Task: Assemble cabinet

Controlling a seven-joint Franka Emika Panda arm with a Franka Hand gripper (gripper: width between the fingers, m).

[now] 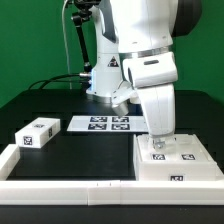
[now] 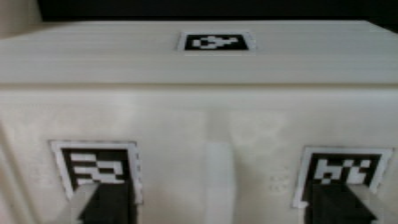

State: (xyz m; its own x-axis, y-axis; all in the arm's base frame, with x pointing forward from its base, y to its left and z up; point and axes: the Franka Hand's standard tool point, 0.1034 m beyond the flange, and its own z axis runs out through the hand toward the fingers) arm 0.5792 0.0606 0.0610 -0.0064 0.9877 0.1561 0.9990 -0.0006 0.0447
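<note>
The large white cabinet body (image 1: 186,166) lies on the table at the exterior view's right, with tags on its top and front. My gripper (image 1: 160,141) points straight down onto its top near the left end. In the wrist view the cabinet body (image 2: 214,100) fills the picture, with one tag far off and two tags close by. My gripper (image 2: 228,206) is partly open; its dark fingers (image 2: 107,205) hang over the two near tags, with only white surface between them. A smaller white block (image 1: 37,133) with tags lies far off at the exterior view's left.
The marker board (image 1: 100,124) lies flat at the back middle, in front of the arm's base. A long low white border rail (image 1: 70,188) runs along the table's front and left edges. Black cables hang behind the arm.
</note>
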